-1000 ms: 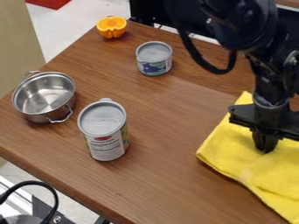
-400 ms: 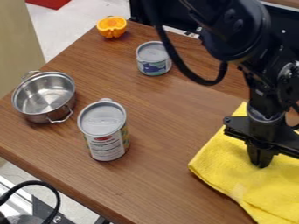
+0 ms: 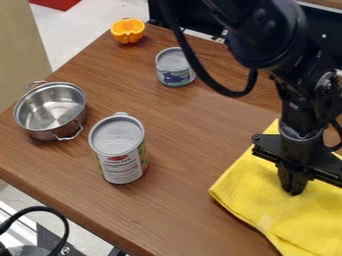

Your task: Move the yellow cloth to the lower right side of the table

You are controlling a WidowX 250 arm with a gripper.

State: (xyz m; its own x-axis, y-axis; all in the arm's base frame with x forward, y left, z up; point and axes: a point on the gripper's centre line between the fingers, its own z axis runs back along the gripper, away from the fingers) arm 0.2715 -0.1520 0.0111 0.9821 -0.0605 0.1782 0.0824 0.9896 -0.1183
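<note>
Gripper [image 3: 293, 190] narrow, looks pinched on cloth [image 3: 246, 192] at lower R of table [image 3: 180, 210]. Both just slid down & a bit L in view: drag's working, prob. near done; more L = off target. Tall can [image 3: 120, 155] well apart.

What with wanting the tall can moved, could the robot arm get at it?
Probably yes, once the tool releases the yellow cloth: only wooden tabletop separates it from the tall can.
</note>
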